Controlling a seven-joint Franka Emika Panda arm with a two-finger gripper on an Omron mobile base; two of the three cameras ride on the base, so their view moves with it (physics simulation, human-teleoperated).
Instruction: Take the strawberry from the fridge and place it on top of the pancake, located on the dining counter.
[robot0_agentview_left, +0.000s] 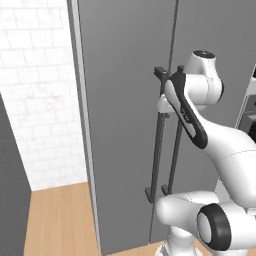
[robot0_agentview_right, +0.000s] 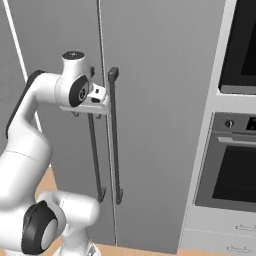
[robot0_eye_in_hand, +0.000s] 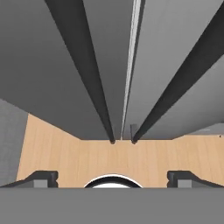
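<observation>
I see gripper (robot0_eye_in_hand: 112, 177) w/ jaws wide apart, holding nothing, near fridge (robot0_agentview_left: 125, 125) handles (robot0_eye_in_hand: 87, 70), doors closed.

Arm raised, elbow bent, forearm reaching forward at about chest height. Wrist rolled so the hand points straight down. Tool (robot0_eye_in_hand: 112, 177) wide open, nothing between the fingertips (robot0_eye_in_hand: 43, 177), each sitting near an outer edge of the hand view.

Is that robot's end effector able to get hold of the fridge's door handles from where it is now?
Probably yes: the open end effector hangs beside the two handles of the shut fridge, nothing between.
</observation>
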